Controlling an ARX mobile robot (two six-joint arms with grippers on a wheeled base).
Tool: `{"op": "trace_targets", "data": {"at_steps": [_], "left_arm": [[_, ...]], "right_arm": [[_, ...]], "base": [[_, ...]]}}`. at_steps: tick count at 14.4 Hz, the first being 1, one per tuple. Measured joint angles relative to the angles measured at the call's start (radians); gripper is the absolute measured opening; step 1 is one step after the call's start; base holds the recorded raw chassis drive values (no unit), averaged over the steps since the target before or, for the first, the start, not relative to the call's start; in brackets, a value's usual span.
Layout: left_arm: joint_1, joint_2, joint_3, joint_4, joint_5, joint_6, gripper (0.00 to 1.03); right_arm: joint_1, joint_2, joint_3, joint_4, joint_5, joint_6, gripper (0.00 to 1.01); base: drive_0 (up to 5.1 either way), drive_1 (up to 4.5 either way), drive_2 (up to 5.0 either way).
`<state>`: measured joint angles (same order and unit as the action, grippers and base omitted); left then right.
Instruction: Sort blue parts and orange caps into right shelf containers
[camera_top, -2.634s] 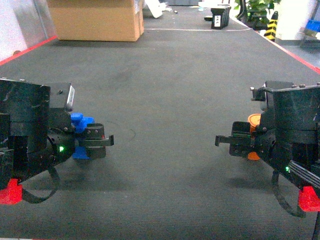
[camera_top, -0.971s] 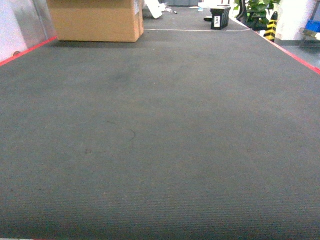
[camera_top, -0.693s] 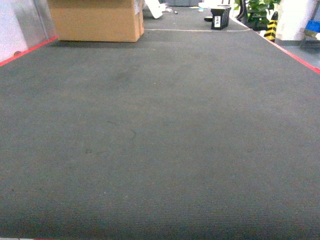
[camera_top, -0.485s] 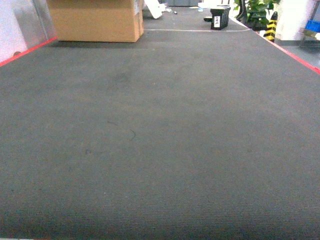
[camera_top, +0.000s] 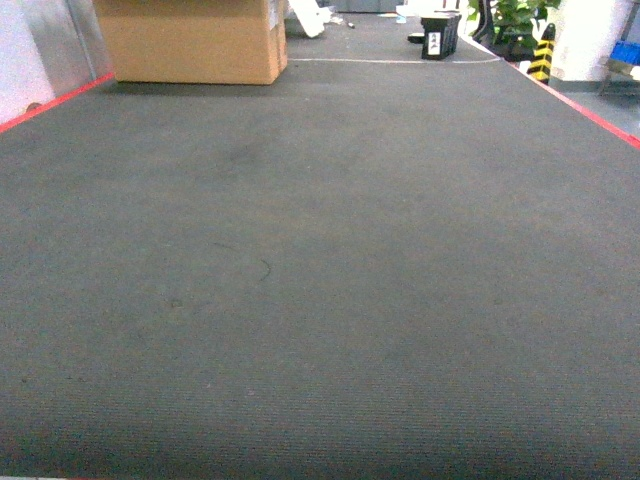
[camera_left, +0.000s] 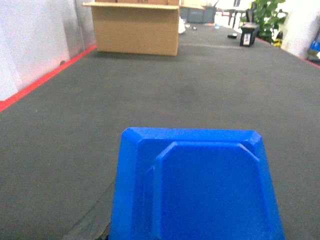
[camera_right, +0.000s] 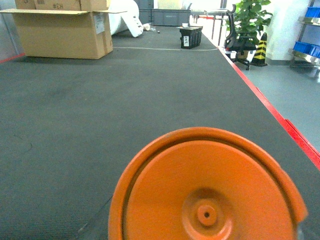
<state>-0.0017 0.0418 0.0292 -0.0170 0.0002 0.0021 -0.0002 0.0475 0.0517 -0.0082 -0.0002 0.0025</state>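
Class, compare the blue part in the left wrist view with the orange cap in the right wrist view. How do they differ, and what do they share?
Colour: the blue part is bright blue, the orange cap orange.
Shape: the blue part has straight edges and cut corners; the orange cap is round.
Face: the blue part bears a raised angular panel, the orange cap a small central hub.
Both fill the lower frame, above dark carpet.

Evenly lit from overhead, soft, without hard shadows. Dark carpet (camera_top: 330, 280) dull and slightly grainy in head view. Brightest at far end, near white wall (camera_right: 295, 20), almost washed out. Close blue part (camera_left: 192, 187) and orange cap (camera_right: 207, 192) saturated, soft-edged, slightly out of focus.
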Motion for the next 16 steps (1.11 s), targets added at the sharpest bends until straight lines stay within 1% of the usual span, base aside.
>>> {"op": "trace_targets", "data": {"at_steps": [1,3,16], "left_arm": [[0.0,-0.031,-0.01,0.023,0.0,0.0,0.42],[0.001,-0.031,-0.018,0.006,-0.003,-0.001,0.42],[0.001,-0.031,-0.018,0.01,-0.001,-0.001,0.42]], "right_arm": [[0.0,-0.006,-0.006,0.001,0.0,0.0,0.45],[0.0,-0.035,-0.039,-0.001,0.0,0.0,0.45],[0.0,-0.041,-0.039,0.002,0.0,0.0,0.45]], "base": [[0.0,0.0,0.0],[0.0,0.0,0.0],[0.0,0.0,0.0]]}}
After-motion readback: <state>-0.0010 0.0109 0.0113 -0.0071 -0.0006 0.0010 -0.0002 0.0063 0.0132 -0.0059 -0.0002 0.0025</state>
